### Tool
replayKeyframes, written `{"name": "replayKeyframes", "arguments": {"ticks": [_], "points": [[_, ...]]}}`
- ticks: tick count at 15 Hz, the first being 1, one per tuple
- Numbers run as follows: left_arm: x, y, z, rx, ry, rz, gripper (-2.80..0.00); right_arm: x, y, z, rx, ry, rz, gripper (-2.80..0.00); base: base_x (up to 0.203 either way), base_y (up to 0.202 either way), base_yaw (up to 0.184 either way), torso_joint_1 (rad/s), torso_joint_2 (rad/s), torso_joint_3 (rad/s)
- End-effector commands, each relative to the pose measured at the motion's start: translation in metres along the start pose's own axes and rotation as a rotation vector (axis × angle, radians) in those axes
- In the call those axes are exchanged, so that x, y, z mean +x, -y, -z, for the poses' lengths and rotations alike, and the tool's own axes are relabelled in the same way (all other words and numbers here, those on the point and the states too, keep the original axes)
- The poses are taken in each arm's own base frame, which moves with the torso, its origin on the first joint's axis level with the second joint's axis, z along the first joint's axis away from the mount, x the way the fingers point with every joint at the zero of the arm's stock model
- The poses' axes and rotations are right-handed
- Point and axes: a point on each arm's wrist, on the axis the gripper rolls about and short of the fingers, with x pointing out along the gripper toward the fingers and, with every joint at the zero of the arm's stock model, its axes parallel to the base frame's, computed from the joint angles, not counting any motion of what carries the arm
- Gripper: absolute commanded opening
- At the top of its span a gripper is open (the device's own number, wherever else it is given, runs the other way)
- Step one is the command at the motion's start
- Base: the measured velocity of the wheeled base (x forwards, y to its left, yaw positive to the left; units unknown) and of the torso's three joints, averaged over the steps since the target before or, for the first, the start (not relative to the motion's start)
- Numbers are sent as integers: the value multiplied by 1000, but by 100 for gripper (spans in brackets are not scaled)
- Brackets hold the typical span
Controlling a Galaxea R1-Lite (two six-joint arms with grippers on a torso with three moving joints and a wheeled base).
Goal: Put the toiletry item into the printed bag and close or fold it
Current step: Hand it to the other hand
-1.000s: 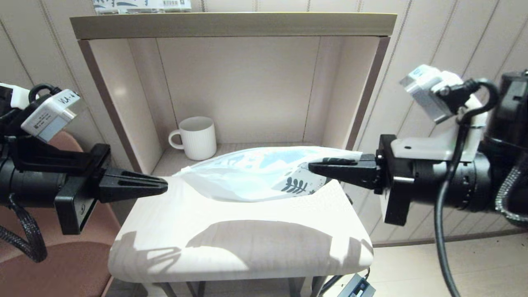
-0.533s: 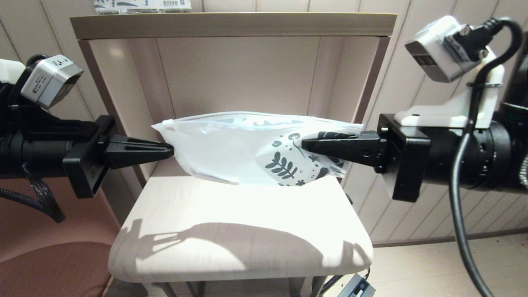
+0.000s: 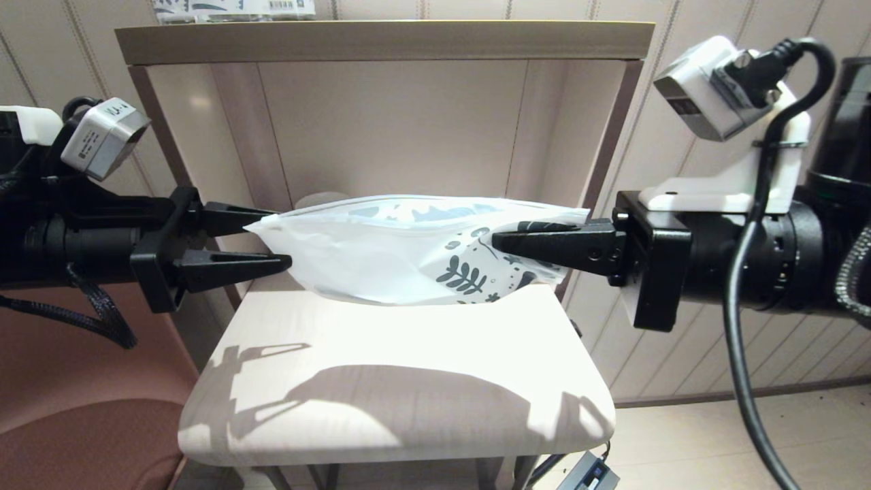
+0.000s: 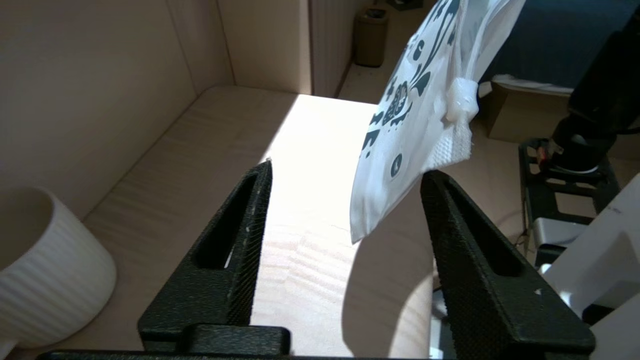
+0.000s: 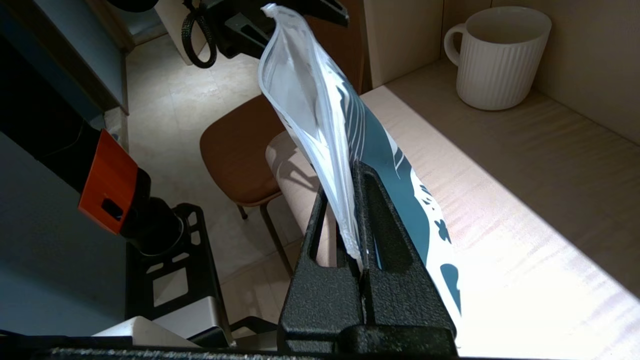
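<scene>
Pale panelled walls frame a beige open shelf unit (image 3: 381, 41) at the top of the head view, with a light wooden bench (image 3: 395, 381) catching bright sun in the lower centre. And up in the air, mid-frame, hangs the printed bag (image 3: 401, 255), stretched sideways above the bench's far edge! On the right side of the frame the right tool (image 3: 507, 241) is clamped tight on the leaf-printed end of the pouch; the right wrist view shows both black fingers pressed together with the plastic pinched between them. Over on the left side of the frame, the left tool (image 3: 272, 238) has its fingers spread wide, one above and one below the bag's plain corner, and the left wrist view shows that corner with its white slider (image 4: 462, 102) hanging in the gap between the fingers, not gripped. Behind the bag, just a sliver of the white ribbed mug (image 3: 320, 199) peeks over the top edge in the shelf's lower bay. A printed package (image 3: 235, 8) sits at the upper left, atop the shelf. The toiletry item? Can't spot it in any view.
</scene>
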Motion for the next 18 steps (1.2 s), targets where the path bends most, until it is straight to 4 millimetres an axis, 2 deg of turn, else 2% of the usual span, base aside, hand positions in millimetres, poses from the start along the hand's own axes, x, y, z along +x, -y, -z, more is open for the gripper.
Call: {"name": "replayKeyframes", "arguments": {"ticks": [1, 11, 14, 16, 18], "points": [[-1, -8, 7, -14, -2, 0, 0, 1, 0, 0, -1, 0, -5, -280, 0, 0, 0, 0, 0, 0], [2, -4, 15, -20, 44, 149, 0, 22, -1, 5, 8, -29, -69, -280, 0, 0, 0, 0, 0, 0], [13, 1, 21, -9, 47, 193, 0, 29, 3, 4, 8, -29, -68, -280, 0, 0, 0, 0, 0, 0], [20, 1, 30, 60, 53, 210, 0, 31, 4, 3, 6, -28, -70, -280, 0, 0, 0, 0, 0, 0], [22, -1, 29, 66, 54, 210, 0, 32, 4, 4, 7, -30, -73, -280, 0, 0, 0, 0, 0, 0]]}}
